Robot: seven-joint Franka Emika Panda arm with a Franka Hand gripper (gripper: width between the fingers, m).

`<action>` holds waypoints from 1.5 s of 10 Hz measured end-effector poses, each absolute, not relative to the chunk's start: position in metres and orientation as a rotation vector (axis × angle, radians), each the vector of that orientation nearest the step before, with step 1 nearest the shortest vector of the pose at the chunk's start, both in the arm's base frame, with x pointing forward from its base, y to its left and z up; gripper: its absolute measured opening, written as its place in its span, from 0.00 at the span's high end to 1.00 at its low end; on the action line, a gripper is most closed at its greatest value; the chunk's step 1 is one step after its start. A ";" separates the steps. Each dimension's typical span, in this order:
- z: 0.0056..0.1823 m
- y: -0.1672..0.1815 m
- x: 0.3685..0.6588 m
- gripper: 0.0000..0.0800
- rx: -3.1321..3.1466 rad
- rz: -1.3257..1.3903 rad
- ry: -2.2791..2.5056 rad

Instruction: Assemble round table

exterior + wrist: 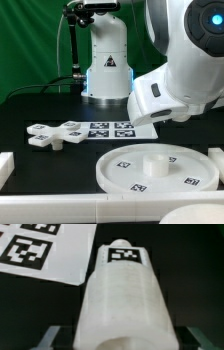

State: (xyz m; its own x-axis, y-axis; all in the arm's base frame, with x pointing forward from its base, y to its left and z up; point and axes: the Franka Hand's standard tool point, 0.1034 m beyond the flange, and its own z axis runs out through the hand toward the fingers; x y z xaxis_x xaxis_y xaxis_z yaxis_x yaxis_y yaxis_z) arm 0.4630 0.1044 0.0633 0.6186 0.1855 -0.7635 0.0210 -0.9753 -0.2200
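Leg [120, 303] lies between gripper [118, 339] fingers.
Long axis points away from my gripper; closure I cannot confirm.

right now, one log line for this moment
leg between fingers, grip unclear | disc lying flat | cross piece beside marker board

Exterior view: low, facing arm base [105, 70] across table [40, 165]. Wrist view: close on leg [125, 297]. Shared: marker board [112, 129].
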 end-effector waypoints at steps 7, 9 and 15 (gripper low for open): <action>0.096 0.091 0.530 0.49 -2.870 0.584 -0.224; 0.094 0.085 0.529 0.49 -2.924 0.413 -0.208; 0.136 0.065 0.577 0.49 -2.998 -0.143 -0.313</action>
State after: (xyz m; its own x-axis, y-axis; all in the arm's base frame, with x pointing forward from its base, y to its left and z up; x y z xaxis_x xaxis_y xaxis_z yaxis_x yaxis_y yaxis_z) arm 0.5772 0.0652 0.1364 0.9741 0.1994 0.1067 0.2112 -0.9709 -0.1127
